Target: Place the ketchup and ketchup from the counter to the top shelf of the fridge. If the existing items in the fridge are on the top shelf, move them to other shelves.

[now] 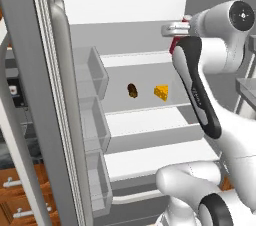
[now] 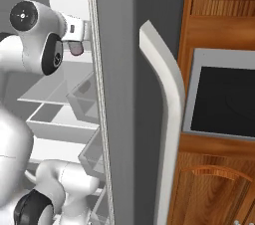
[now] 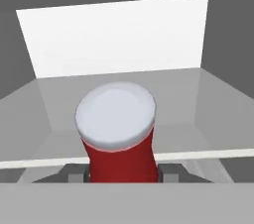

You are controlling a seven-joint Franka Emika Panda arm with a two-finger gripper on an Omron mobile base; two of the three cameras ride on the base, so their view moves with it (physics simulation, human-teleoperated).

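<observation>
Robot arm reaches into the open fridge [image 1: 55, 95] w/ a red ketchup bottle [image 3: 120, 141], pale cap facing the hand cam, carried just above the thin grey top shelf [image 3: 218, 114], likely so it can be set down there per the task. Cheese wedge [image 1: 161, 92] & small brown lump [image 1: 132, 90] sit near each other one shelf lower, i.e. already off the top level and out of the way. Claw [image 3: 121, 172] is clamped narrow on the bottle's upper body, a finger [image 3: 170, 171] pressed to each side.
</observation>
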